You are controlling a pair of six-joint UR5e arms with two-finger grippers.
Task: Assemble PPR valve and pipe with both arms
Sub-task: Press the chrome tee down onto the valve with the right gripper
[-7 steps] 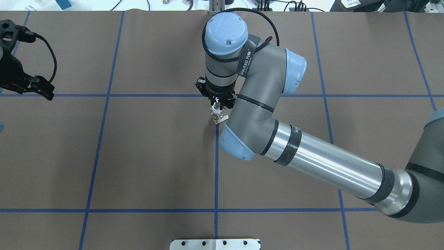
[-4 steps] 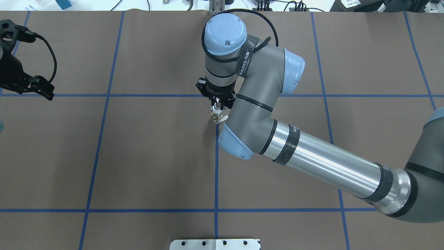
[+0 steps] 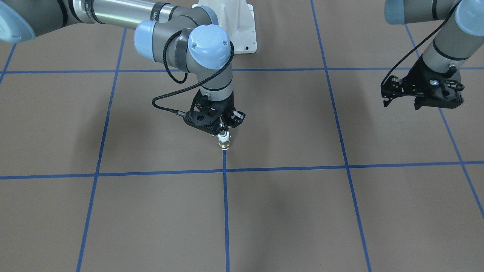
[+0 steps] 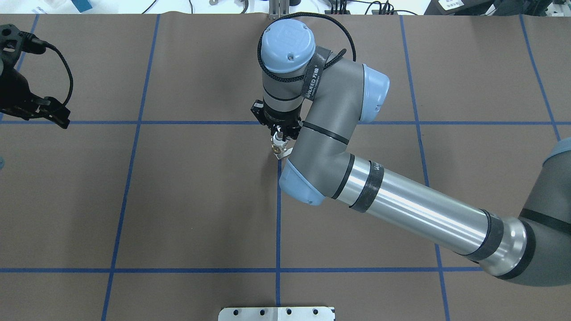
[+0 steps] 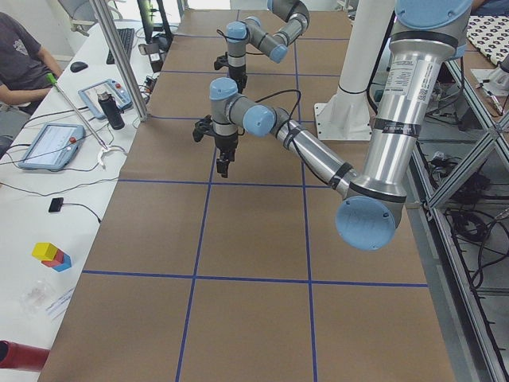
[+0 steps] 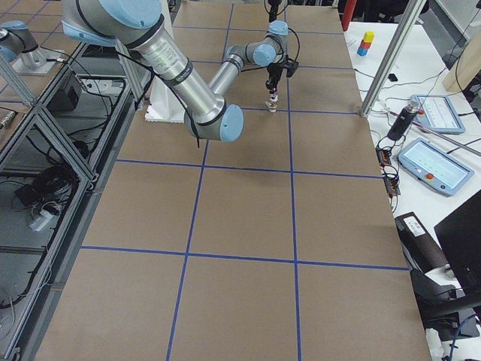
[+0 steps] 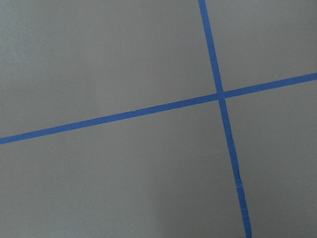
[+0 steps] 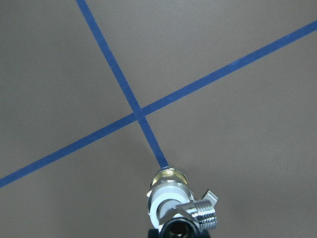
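Overhead exterior view showed the right pincer [image 4: 279,135] clenched on the pipe [image 8: 200,210], which sat atop the upright PPR valve [image 4: 278,150] mid-tabletop [image 4: 200,200]. Left pincer [image 4: 53,115] hung well apart; it was open and empty. Joining looked done, so the next move probably called for a gentle release and a straight lift.

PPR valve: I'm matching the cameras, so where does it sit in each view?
Front-facing: PPR valve, centre.
Overhead: valve above centre.
Exterior left: too small to tell.
Exterior right: valve, top centre.
Left wrist: not in it.
Right wrist: valve, bottom centre.
Landmark: blue tape crossing beside it.
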